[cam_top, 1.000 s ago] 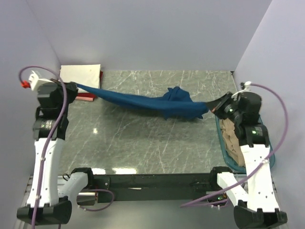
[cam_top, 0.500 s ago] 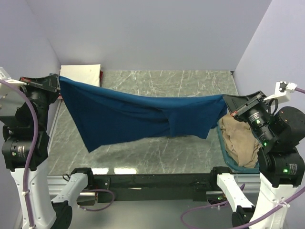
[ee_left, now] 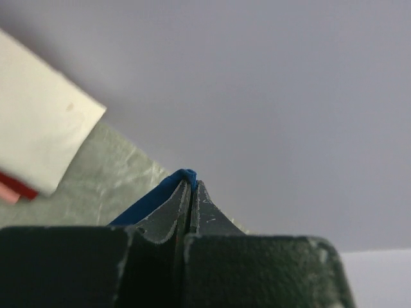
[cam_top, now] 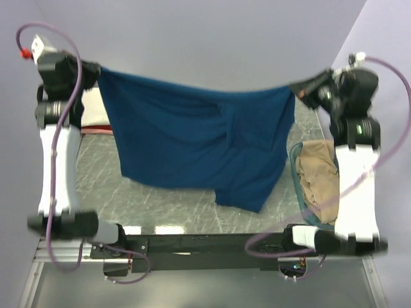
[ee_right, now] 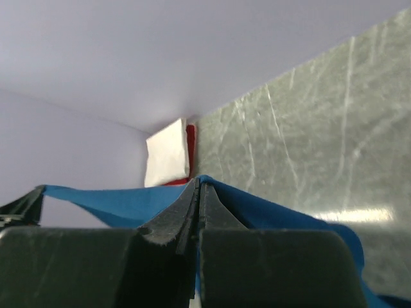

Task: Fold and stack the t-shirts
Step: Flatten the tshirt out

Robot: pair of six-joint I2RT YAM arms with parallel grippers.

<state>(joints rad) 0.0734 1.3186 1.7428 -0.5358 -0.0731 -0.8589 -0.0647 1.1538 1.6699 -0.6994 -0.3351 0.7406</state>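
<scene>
— Holding what?
— My left gripper and right gripper each pinch a top corner of the dark blue t-shirt, which hangs across mid-frame.
— Next?
— I'd lower it level and taut onto the table, clear of the cream t-shirt at left and the teal tub holding the tan t-shirt at right.

Top: we look down from behind onto the table | Wrists: we peer close along the fingers | Shared: blue shirt, cream shirt, table.
</scene>
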